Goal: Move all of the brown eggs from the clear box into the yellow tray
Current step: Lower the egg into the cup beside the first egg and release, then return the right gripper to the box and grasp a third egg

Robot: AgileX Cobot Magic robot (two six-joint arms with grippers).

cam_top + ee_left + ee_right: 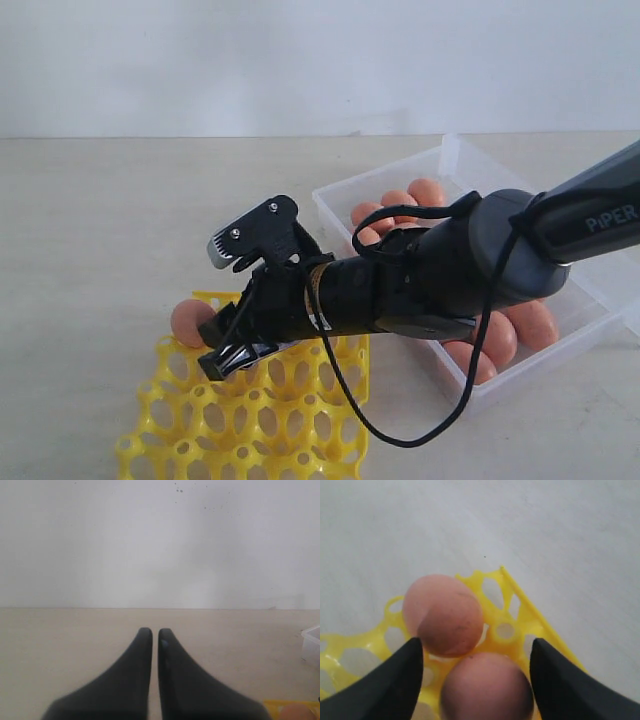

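Two brown eggs are sitting in the yellow tray just ahead of the right end effector. The nearer one is filling most of the room between its spread fingers, and only thin slits are showing at each side of it. Beyond the tray edge, further ahead of this end effector, bare worktop is lying open. Behind it, under the arm, the clear box with more eggs inside is taking up the low room, and a black cable is hanging in a loop beside the tray. Ahead of the left end effector the worktop is lying free up to the wall.
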